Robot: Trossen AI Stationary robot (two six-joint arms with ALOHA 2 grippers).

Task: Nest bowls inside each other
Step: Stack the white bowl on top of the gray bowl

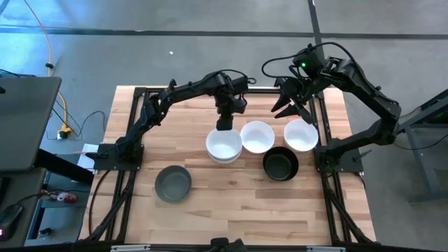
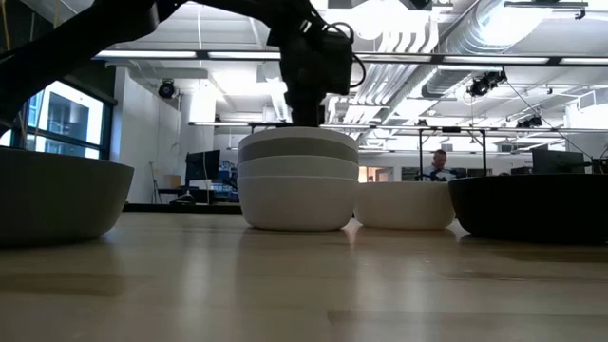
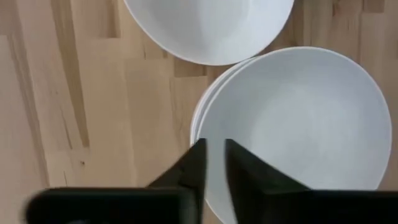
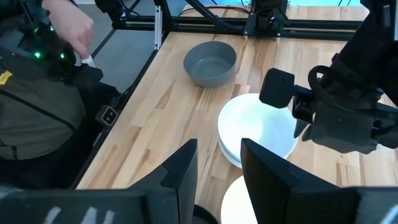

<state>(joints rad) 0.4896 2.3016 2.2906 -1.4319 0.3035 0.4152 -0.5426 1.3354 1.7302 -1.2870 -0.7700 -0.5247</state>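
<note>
A stack of nested bowls stands mid-table, white on top with a grey one showing between the layers. To its right stand two single white bowls. A black bowl is nearer the front and a grey bowl sits at the front left. My left gripper points down just over the far rim of the stack's top bowl. It is open by a narrow gap with the bowl's rim in it. My right gripper hangs open, raised over the far right of the table.
A person stands beside the table's front edge, one hand near the frame rail. Bare wood lies along the front of the table. The left arm reaches in from the left.
</note>
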